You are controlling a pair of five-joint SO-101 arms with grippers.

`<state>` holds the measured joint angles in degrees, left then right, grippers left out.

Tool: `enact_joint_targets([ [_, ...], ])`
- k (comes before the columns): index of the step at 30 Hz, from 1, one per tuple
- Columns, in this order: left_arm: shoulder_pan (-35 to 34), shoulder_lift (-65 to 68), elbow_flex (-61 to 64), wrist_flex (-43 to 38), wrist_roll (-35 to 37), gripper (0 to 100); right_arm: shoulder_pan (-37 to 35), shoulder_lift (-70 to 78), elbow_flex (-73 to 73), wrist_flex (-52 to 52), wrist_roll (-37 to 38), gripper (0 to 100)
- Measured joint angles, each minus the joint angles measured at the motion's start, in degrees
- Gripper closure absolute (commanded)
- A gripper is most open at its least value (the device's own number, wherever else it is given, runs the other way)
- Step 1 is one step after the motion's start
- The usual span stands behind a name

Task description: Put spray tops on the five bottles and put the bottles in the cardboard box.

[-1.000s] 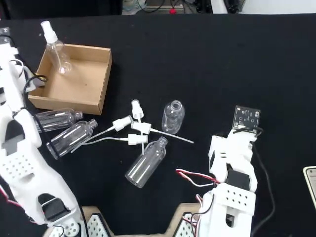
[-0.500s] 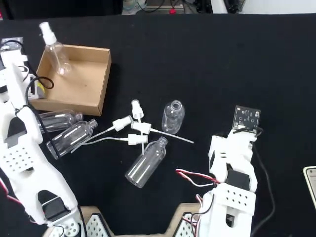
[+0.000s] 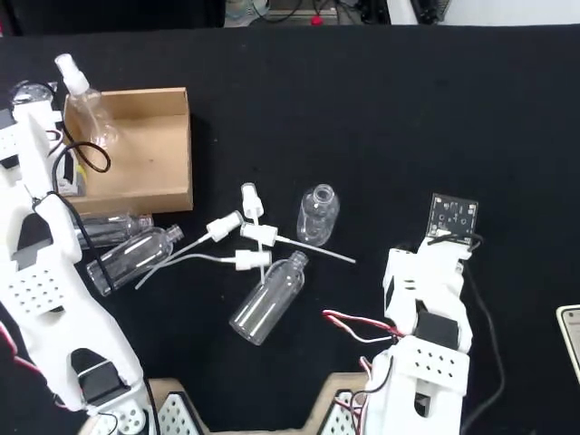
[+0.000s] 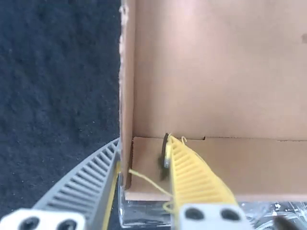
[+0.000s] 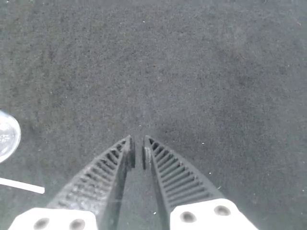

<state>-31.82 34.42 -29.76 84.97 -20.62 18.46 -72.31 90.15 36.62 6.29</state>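
Note:
The cardboard box (image 3: 136,149) stands at the far left, with a clear bottle with its spray top (image 3: 83,104) leaning in its left corner. My left gripper (image 4: 142,141) is shut on the box's left wall (image 4: 125,115), its yellow finger (image 4: 192,177) inside and its grey finger (image 4: 86,182) outside. Two open bottles (image 3: 111,225) (image 3: 134,256) lie just in front of the box. Another bottle (image 3: 269,296) lies mid-table and one more (image 3: 317,213) to its right. Several loose spray tops (image 3: 249,231) lie between them. My right gripper (image 5: 138,153) is shut and holds nothing, low over bare cloth.
The table is covered in black cloth (image 3: 408,118). The right arm's body (image 3: 430,326) stands at the front right, with room behind and to the right of it. A pale object (image 3: 571,331) pokes in at the right edge.
The left gripper has dragged the box to the left and turned it squarer to the table. The capped bottle went along with it. The right arm has kept still.

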Motion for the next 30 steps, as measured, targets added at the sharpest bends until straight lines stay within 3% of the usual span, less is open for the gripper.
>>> enact_joint_targets([
  [16, 1.58, 0.0, 0.62, 1.49, 0.0, 86, 0.0, 0.0, 0.0, 0.0, 0.0, 95.6],
  [26, 2.29, -6.51, 14.59, -7.91, 0.62, 86, 0.0, 0.0, 0.0, 0.0, 0.0, 95.6],
  [30, 2.29, -11.08, 20.31, -11.87, 0.62, 77, 0.0, 0.0, 0.0, 0.0, 0.0, 95.6],
])
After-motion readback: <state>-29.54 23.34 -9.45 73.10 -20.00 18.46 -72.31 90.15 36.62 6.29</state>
